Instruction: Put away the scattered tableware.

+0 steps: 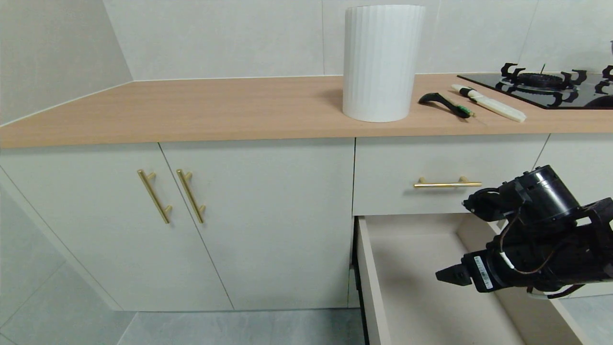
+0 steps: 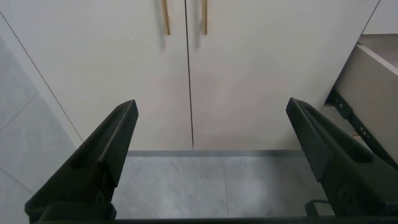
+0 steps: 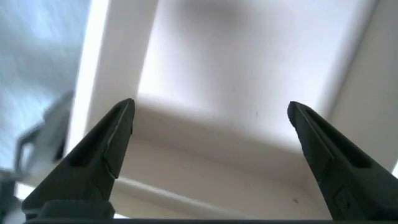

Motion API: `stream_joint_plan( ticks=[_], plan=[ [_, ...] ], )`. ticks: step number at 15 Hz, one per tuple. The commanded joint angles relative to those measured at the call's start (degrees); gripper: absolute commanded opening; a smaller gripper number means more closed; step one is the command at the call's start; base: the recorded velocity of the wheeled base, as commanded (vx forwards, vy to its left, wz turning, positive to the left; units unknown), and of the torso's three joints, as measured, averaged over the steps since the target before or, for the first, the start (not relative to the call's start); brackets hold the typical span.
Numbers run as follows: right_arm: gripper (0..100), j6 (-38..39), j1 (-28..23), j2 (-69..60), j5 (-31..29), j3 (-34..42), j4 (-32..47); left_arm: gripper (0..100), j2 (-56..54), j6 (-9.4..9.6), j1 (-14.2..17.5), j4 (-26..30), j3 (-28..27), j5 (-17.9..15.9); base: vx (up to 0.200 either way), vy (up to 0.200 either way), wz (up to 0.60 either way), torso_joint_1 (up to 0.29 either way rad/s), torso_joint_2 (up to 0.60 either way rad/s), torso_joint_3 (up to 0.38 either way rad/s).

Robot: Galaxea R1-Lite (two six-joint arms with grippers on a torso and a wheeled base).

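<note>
Two utensils lie on the wooden countertop (image 1: 215,108): a black-handled one with a green tip (image 1: 445,104) and a long white one (image 1: 488,103). Below them the lower drawer (image 1: 368,268) stands pulled out, with nothing visible inside. My right gripper (image 1: 450,277) hovers over the drawer's right part, open, with nothing between its fingers. In the right wrist view the right gripper (image 3: 211,107) looks into the pale drawer (image 3: 249,56). My left gripper (image 2: 211,107) is open and unladen, low down, facing the cabinet doors (image 2: 186,74) and the floor.
A tall white ribbed container (image 1: 380,62) stands on the counter left of the utensils. A black gas hob (image 1: 541,86) sits at the far right. The upper drawer with a gold handle (image 1: 448,184) is closed. The double doors have gold handles (image 1: 172,195).
</note>
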Motion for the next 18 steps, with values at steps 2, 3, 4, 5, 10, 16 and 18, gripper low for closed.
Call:
stream_joint_plan(
  ticks=[2, 3, 4, 5, 10, 16, 18],
  plan=[
    [100, 0.0, -0.2, -0.1, 0.0, 0.2, -0.3, 100, 0.1, -0.02, 0.0, 0.0, 0.0, 0.0, 0.000, 0.000, 0.00, 0.000, 0.00, 0.000],
    [100, 0.0, -0.2, -0.3, -0.1, 0.2, -0.3, 100, 0.1, -0.02, 0.0, 0.0, 0.0, 0.0, 0.000, 0.000, 0.00, 0.000, 0.00, 0.000],
    [100, -0.1, -0.5, -0.3, -0.1, 0.2, -0.2, 100, 0.0, -0.02, 0.0, 0.0, 0.0, 0.0, 0.000, 0.000, 0.00, 0.000, 0.00, 0.000],
    [100, -0.1, -0.5, -0.3, -0.1, 0.2, -0.2, 100, 0.1, -0.02, 0.0, 0.0, 0.0, 0.0, 0.000, 0.000, 0.00, 0.022, -0.09, -0.071],
    [100, -0.1, -0.5, -0.1, -0.1, 0.4, -0.2, 100, 0.0, -0.02, 0.0, 0.0, 0.0, 0.0, 0.000, 0.000, 0.00, 0.099, -0.33, -0.273],
    [100, -0.3, -0.5, -0.3, -0.1, 0.7, -0.2, 100, 0.1, -0.02, 0.0, 0.0, 0.0, 0.0, 0.000, 0.000, 0.00, 0.152, -0.49, -0.306],
    [100, -0.3, -0.5, -0.3, -0.1, 0.7, -0.2, 100, 0.1, -0.02, 0.0, 0.0, 0.0, 0.0, 0.000, 0.000, 0.00, 0.178, -0.46, -0.295]
  ],
)
